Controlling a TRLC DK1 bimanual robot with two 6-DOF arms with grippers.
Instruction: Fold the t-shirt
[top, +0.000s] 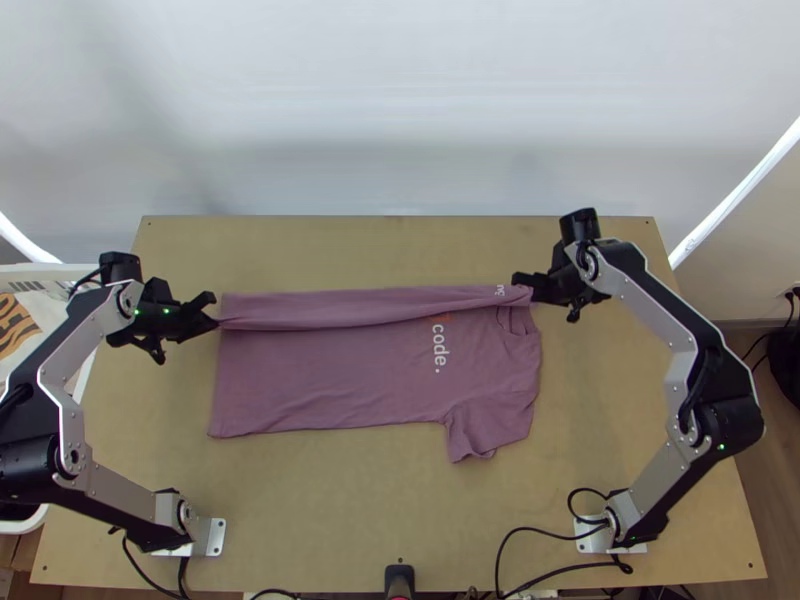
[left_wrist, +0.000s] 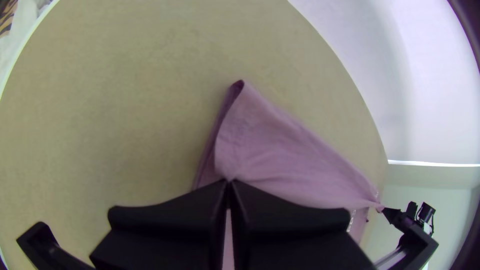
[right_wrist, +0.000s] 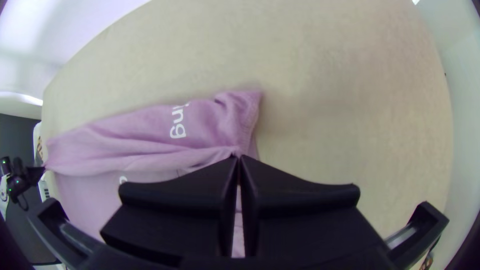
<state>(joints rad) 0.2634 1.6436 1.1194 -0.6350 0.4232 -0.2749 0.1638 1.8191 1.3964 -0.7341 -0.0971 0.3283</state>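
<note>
Nearest the camera, see the flat black fingers of the left end effector, clenched on a small bit of the t-shirt at its hem end, at the left of the top view. Spot the right end effector right of centre and higher up in the top view, pinching tight on the strip close to the neck hole. Find the t-shirt in the middle of the desk, mostly flat, with the far long side turned over in a strip — likely a first fold, only partly done. See one short sleeve poking out to the lower right, not tucked in.

Watch for a slip at either end, because of such small pinches. Pull the ends too far apart and get long ridges or a stretched neck. Tug at just one end and drag the whole t-shirt crooked, with nothing holding down the bottom layer. Set one end down too soon — end up with a slanted fold. Let go too high and maybe get a lump, or a strip rolling back. Open badly, or slide off sideways, and snag the cloth. Best to keep both ends even, lay down gently, then smooth.
</note>
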